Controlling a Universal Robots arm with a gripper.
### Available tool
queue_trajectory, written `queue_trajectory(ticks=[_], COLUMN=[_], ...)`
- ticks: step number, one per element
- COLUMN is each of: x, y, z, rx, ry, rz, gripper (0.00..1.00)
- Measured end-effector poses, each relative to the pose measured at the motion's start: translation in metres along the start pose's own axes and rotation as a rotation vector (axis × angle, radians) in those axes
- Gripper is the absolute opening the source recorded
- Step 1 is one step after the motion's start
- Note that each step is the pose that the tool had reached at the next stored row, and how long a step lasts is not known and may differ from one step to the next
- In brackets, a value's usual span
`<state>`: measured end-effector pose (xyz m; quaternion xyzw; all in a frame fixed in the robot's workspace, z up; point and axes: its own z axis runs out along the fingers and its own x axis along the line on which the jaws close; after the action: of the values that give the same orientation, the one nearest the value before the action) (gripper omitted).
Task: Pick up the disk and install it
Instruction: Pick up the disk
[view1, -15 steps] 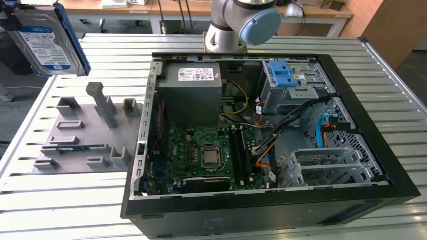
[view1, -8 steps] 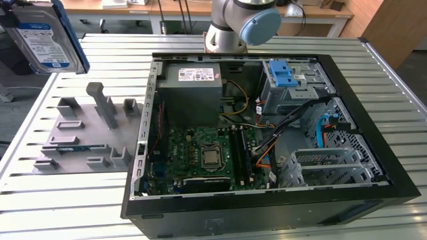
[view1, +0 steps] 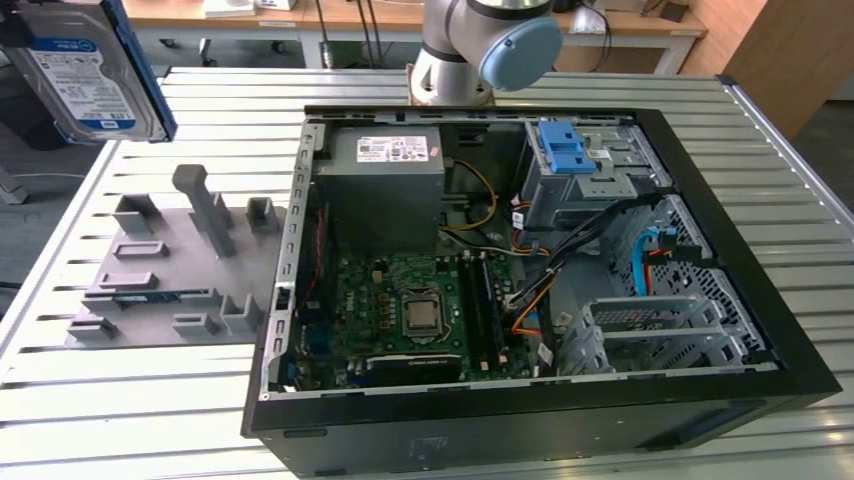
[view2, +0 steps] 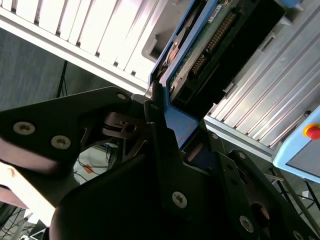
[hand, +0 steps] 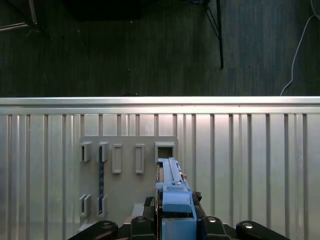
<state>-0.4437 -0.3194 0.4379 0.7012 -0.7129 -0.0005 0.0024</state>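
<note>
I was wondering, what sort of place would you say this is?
Probably a robotics lab or assembly test bench: a robot arm behind an open computer case on a ribbed metal table, a grey fixture block alongside, and wooden workbenches beyond.

No print is readable: the label (view1: 80, 90) on the disk (view1: 88, 68), upper left, and the power-supply sticker (view1: 394, 150) are too small.

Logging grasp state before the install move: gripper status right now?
gripper: closed, holding the disk by its blue carrier.
</note>
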Motion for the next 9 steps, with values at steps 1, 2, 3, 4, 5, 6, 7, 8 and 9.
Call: queue_trajectory(ticks=[1,2,3,4,5,6,7,8,9], x=[0.0000,0.0000,0.0000,0.0000,0.0000,0.0000,0.0000,0.0000,0.0000], y=[0.0000,0.0000,0.0000,0.0000,0.0000,0.0000,0.0000,0.0000,0.0000], z=[-0.0011,-0.0023,-0.0034,-0.0043,-0.0050,-0.0060,-0.0069,-0.0075,-0.0083], rx=[0.0000,0.0000,0.0000,0.0001,0.0001,0.0000,0.0000,0.0001,0.0001], ry=[0.0000,0.0000,0.0000,0.0000,0.0000,0.0000,0.0000,0.0000,0.0000], rz=[0.000,0.000,0.000,0.000,0.000,0.000,0.000,0.000,0.000], gripper=[0.36,0.36,0.36,0.36,0.36,0.36,0.36,0.36,0.36])
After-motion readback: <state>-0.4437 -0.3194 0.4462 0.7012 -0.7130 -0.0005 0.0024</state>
